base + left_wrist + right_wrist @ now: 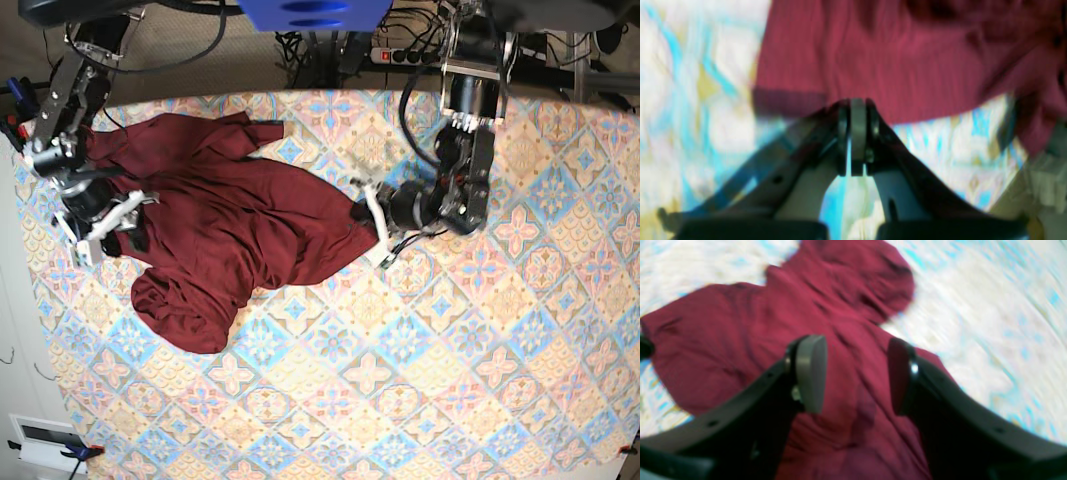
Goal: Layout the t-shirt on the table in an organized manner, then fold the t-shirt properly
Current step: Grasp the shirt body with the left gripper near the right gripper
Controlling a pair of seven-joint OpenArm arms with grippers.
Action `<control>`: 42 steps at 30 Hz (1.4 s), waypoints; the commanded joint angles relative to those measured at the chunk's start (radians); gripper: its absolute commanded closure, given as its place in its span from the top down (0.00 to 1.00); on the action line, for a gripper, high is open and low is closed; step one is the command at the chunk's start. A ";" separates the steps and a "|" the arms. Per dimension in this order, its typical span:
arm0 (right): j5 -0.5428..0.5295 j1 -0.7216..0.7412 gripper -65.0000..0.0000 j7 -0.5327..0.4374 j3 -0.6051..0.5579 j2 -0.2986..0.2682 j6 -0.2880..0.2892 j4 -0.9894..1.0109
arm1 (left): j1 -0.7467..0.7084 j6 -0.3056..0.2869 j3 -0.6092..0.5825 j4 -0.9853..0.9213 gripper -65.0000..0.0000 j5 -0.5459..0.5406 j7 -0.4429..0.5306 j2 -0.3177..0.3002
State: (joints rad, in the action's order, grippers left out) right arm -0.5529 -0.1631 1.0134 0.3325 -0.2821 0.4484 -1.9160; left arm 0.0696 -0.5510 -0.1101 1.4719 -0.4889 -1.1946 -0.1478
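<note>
The dark maroon t-shirt (230,220) lies crumpled and bunched on the left half of the patterned table (450,380). My left gripper (372,228) is at the shirt's right edge. In the left wrist view the left gripper (858,110) is shut, with nothing pinched at its tips above the table (690,100). My right gripper (100,225) is over the shirt's left part. In the right wrist view the right gripper (855,373) is open and empty above the t-shirt (773,333) and the table (973,306). Both wrist views are blurred.
Cables and a power strip (400,50) lie beyond the table's far edge. A blue part (315,12) hangs at the top centre. A white device (45,440) sits off the table's left front corner. The shirt's lower lobe (185,310) bulges toward the front left.
</note>
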 commanded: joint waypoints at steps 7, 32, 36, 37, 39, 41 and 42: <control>0.067 0.004 0.44 -0.018 -0.065 -0.015 0.000 0.026 | -0.072 -0.001 0.140 0.197 0.00 -0.018 0.035 -0.020; 0.090 -0.003 0.44 -0.020 -0.082 -0.015 0.000 0.017 | 0.095 -0.001 0.207 -0.141 0.98 -0.017 0.042 0.156; 0.090 -0.003 0.44 -0.020 -0.085 -0.015 0.000 0.017 | 0.098 -0.001 0.206 -0.184 0.95 -0.018 0.043 0.158; 0.090 -0.003 0.44 -0.020 -0.085 -0.015 0.000 0.017 | 0.097 -0.002 0.204 -0.184 0.93 -0.018 0.040 0.158; 0.090 -0.003 0.44 -0.020 -0.086 -0.015 0.000 0.017 | 0.094 -0.008 0.201 -0.184 0.83 -0.018 0.035 0.158; 0.090 -0.003 0.44 -0.020 -0.086 -0.015 0.000 0.017 | 0.092 -0.008 0.169 -0.184 0.65 -0.018 0.035 0.153; 0.090 -0.003 0.44 -0.020 -0.086 -0.015 0.000 0.017 | 0.092 -0.008 0.154 -0.184 0.54 -0.018 0.035 0.150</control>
State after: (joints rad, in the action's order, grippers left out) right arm -0.4526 -0.1772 1.0145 0.2428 -0.2829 0.4480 -1.8790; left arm 0.1520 -0.5552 0.0448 1.2797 -0.5007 -1.1511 -0.0006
